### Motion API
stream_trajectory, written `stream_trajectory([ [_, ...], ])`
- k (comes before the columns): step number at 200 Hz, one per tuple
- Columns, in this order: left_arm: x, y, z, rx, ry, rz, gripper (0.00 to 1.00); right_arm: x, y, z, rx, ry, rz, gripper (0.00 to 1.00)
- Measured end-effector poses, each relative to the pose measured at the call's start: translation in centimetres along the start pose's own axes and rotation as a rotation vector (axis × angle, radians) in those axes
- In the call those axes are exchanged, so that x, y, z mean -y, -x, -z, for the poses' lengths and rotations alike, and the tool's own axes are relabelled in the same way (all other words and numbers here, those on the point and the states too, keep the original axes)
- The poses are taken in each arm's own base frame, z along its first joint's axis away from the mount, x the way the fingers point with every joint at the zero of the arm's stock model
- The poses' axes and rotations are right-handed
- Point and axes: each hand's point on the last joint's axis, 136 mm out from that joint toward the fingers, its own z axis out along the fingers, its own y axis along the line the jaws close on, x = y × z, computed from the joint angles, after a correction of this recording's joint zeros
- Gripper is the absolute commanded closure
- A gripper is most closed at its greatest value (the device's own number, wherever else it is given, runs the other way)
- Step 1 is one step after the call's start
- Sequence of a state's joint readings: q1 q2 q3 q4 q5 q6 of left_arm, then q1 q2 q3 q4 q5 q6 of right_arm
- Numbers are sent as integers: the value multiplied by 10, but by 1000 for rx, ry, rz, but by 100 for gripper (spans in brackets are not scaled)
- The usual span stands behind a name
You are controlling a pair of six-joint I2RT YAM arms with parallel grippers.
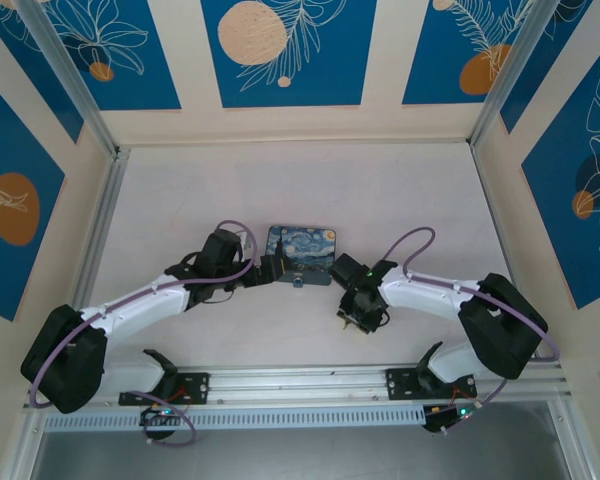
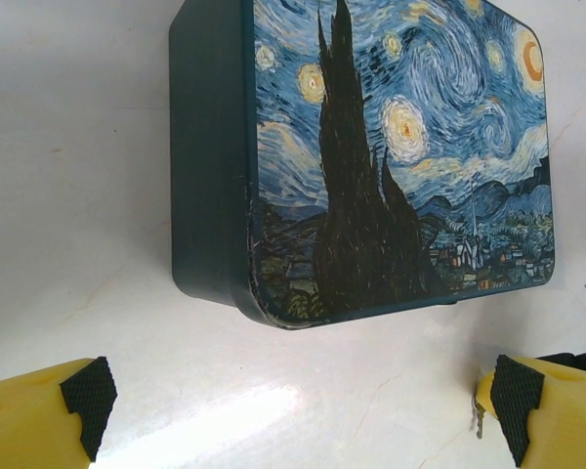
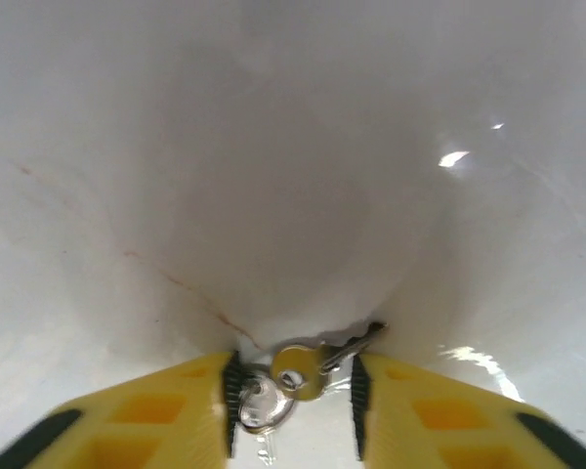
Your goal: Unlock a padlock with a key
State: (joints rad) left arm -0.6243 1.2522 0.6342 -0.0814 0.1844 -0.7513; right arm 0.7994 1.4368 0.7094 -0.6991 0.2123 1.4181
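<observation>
right wrist view: my right gripper (image 3: 295, 391) is low over the white table (image 3: 273, 147), its yellow fingers either side of the key (image 3: 298, 371). the key lies flat between the black pads (image 3: 231, 396), its brass head near the middle and its blade slanting up past the right-hand pad. a silver ring (image 3: 259, 405) hangs through the head and touches the left-hand pad. the jaws stand fairly narrow around the key, but i cannot tell whether they actually pinch it (a sliver of table shows beside the head).

in the left wrist view my left gripper (image 2: 303, 415) is spread wide and grasps nothing. it faces the near side of the starry-night box (image 2: 400, 147), close to it but apart.

from the top camera the two grippers sit near each other in the middle of the table, the left one at the box's near left corner, the right one just off its near right corner. a small bluish thing at the box's near edge looks like the padlock (image 1: 298, 281). it is too small to make out its shackle.
</observation>
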Motion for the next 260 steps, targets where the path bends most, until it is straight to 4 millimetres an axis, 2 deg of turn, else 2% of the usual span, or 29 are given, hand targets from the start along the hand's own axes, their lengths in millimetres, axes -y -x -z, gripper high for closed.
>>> stream_trajectory([
  [42,3,1,0,5,-12,-3,0,-5,-1,1,0,-5,38,100],
  [87,3,2,0,5,-14,-4,0,-25,1,9,23,108,132,100],
  [109,3,2,0,4,-13,-3,0,-38,4,28,57,241,210,100],
  [150,9,1,1,-5,-45,24,0,-58,21,82,153,536,294,100],
  [171,23,6,3,7,-106,75,0,-57,34,93,170,658,236,100],
  [207,54,22,11,55,-236,181,1,-59,45,90,129,757,69,100],
  [260,89,34,20,89,-375,315,10,-100,61,114,118,864,-143,100],
])
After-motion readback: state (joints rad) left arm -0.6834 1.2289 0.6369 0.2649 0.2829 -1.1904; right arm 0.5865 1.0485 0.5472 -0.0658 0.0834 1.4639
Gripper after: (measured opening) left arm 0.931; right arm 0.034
